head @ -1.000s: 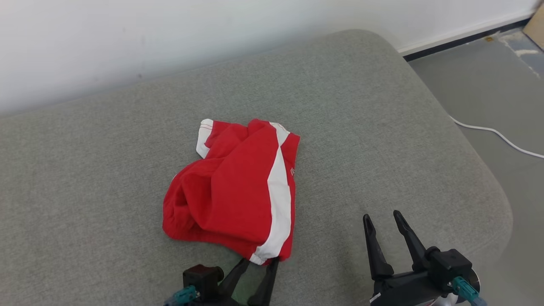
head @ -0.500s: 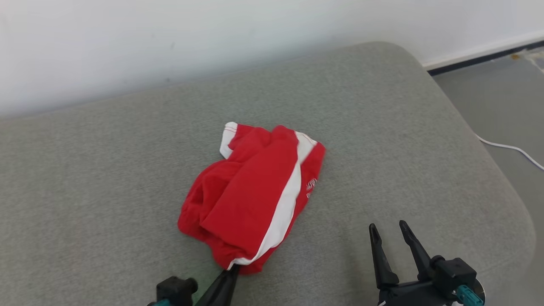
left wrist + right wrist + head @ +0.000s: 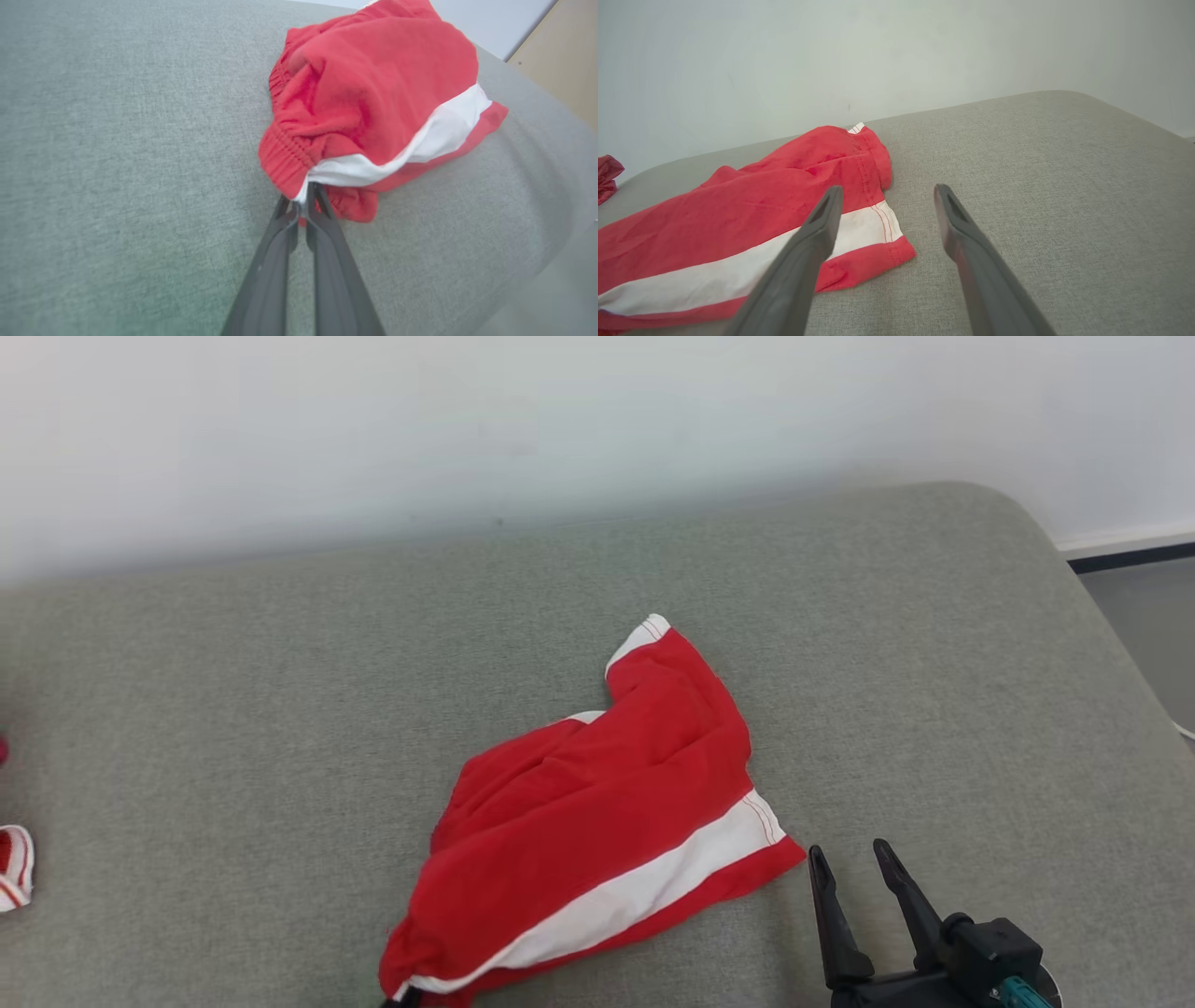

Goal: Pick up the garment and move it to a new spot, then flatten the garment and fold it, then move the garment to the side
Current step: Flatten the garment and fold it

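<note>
**Holding shorts by one waistband corner for the move**

Pinching the red cloth shorts with a white side stripe (image 3: 597, 821) in the left dark two-finger gripper (image 3: 303, 198), clamped tight on the elastic waistband corner, at the near edge of the grey woven fabric cushion (image 3: 280, 709). Gripping a corner probably for spreading the rest across the cushion's middle rather than bunching it. Lying stretched out, far leg hem pointing toward the cushion's back. Hovering the right dark two-finger gripper (image 3: 848, 859) spread wide and empty, just beside the striped hem, at the cushion's near right. Likely standing by for the flattening. Relocating step in hand, by judgement.
</note>
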`<state>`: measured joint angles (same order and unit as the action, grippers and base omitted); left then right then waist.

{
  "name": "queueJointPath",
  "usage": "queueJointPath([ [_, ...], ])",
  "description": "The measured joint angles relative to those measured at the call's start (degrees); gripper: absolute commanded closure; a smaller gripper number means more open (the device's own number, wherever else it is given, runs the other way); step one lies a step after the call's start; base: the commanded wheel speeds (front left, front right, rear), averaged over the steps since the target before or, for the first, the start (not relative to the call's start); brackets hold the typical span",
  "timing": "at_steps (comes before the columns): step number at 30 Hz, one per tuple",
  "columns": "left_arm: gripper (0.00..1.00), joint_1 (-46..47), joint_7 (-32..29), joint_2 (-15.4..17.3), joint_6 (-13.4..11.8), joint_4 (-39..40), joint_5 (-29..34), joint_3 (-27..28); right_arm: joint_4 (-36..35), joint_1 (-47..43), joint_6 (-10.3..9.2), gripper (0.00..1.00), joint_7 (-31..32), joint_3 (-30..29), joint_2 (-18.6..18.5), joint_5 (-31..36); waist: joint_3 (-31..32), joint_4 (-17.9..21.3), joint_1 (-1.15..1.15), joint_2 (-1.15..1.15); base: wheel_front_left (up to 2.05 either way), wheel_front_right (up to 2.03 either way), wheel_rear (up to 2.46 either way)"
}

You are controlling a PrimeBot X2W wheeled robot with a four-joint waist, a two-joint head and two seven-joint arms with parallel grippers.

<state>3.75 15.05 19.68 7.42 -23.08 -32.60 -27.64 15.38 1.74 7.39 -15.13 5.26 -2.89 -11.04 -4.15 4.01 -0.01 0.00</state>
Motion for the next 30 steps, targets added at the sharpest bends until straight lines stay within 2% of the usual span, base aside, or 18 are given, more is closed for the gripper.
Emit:
queueJointPath([
  [5, 1.0, -0.2, 0.0, -2.0, 0.0, -2.1, -0.1, -2.8, 0.4, -0.6, 0.0, 0.0, 0.0, -0.1, 0.0, -0.1, 0.8, -1.5, 0.0, 0.0, 0.0, 0.0, 0.0],
  [6, 0.77, -0.2, 0.0, -2.2, 0.1, -2.6, 0.3, -3.1, 0.5, -0.6, 0.0, 0.0, 0.0, -0.1, 0.0, -0.2, 1.0, -1.7, 0.0, 0.0, 0.0, 0.0, 0.0],
  [7, 0.01, -0.2, 0.0, -2.4, 0.1, -2.8, 0.4, -3.1, 0.4, -0.7, 0.0, 0.0, 0.0, -0.2, 0.0, -0.2, 1.1, -1.9, 0.0, 0.0, 0.0, 0.0, 0.0],
  [11, 0.0, -0.6, 0.0, -3.9, 0.1, -2.2, 0.2, -1.9, 0.5, -0.7, 0.0, 0.0, 0.0, -0.5, 0.0, -0.2, 1.6, -2.8, 0.01, 0.0, 0.0, 0.0, 0.0],
  [20, 0.0, -6.2, 0.0, -3.9, 0.1, 0.8, 0.8, 2.6, 0.4, -1.3, 0.0, 0.0, 0.0, -0.9, 0.0, -0.1, 1.9, -3.9, 0.01, 0.0, 0.0, 0.0, 0.0],
  [26, 0.0, -6.8, 0.0, -4.3, 0.1, 1.8, 1.4, 4.2, 0.8, -1.3, 0.0, 0.0, 0.0, -1.4, 0.0, 0.5, 2.1, -4.0, 0.01, 0.0, 0.0, 0.0, 0.0],
  [30, 0.0, -5.7, 0.0, -4.5, 0.1, 1.5, 1.0, 3.0, 5.4, -0.7, 0.0, 0.0, 0.0, -1.6, 0.0, 2.4, 2.2, -3.7, 0.01, 0.0, 0.0, 0.0, 0.0],
])
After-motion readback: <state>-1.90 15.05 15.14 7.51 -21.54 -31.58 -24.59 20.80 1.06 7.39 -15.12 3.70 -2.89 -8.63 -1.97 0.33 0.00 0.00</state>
